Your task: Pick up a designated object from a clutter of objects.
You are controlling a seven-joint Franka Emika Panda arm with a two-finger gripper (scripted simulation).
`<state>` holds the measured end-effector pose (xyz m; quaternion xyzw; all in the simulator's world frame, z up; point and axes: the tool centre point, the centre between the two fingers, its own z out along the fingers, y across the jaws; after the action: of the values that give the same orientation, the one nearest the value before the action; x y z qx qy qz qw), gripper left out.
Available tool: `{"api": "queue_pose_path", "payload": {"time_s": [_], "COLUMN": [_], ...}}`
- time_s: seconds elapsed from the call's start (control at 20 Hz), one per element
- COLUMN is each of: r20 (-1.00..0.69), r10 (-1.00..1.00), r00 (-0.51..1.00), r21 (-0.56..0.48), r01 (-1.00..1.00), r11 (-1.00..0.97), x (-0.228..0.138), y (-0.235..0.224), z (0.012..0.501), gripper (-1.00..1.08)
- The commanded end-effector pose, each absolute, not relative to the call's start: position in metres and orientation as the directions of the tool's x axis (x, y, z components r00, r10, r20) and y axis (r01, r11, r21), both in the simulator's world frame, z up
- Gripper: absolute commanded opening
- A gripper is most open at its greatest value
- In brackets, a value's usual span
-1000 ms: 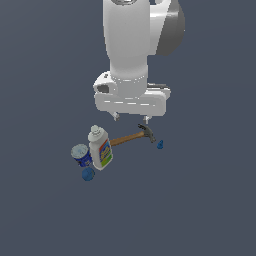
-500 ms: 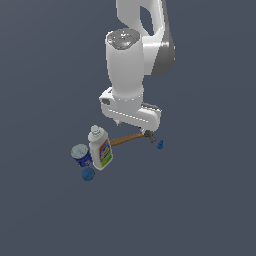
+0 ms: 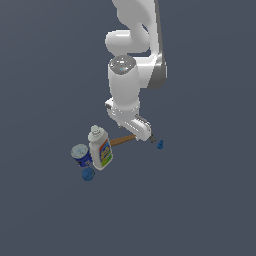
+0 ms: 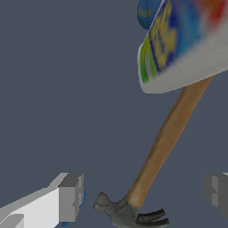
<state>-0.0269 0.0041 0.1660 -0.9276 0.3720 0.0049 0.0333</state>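
End effector [image 4: 142, 191] spread wide astride hammer [image 4: 164, 142] head, wooden handle running under glossy bottle [image 3: 101, 149], flat grey floor [image 3: 200, 200] around.

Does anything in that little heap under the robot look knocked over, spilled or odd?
Nothing stands out: the white bottle is standing straight, and it covers the far end of the hammer handle. The blue can stands upright. Nothing looks spilled or broken. The gripper straddles the hammer's head end, fingers apart.
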Motion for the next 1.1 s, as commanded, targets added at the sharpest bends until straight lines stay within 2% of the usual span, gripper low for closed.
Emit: {"api": "queue_pose_path", "payload": {"time_s": [0.0,0.65,1.05], "r20": [-0.037,-0.022,-0.005], "r10": [-0.745,-0.940,-0.976], "r00": [0.666,0.341,0.218], "r21": [-0.052,-0.012,-0.002], "r01": [-0.746,-0.940,-0.976], "r11": [-0.664,-0.340,-0.218], "x": [-0.035,-0.084,-0.103], "y": [0.002,-0.014,-0.022], "z": [0.151,0.088,0.070], "gripper": [1.00,1.00,1.00]}}
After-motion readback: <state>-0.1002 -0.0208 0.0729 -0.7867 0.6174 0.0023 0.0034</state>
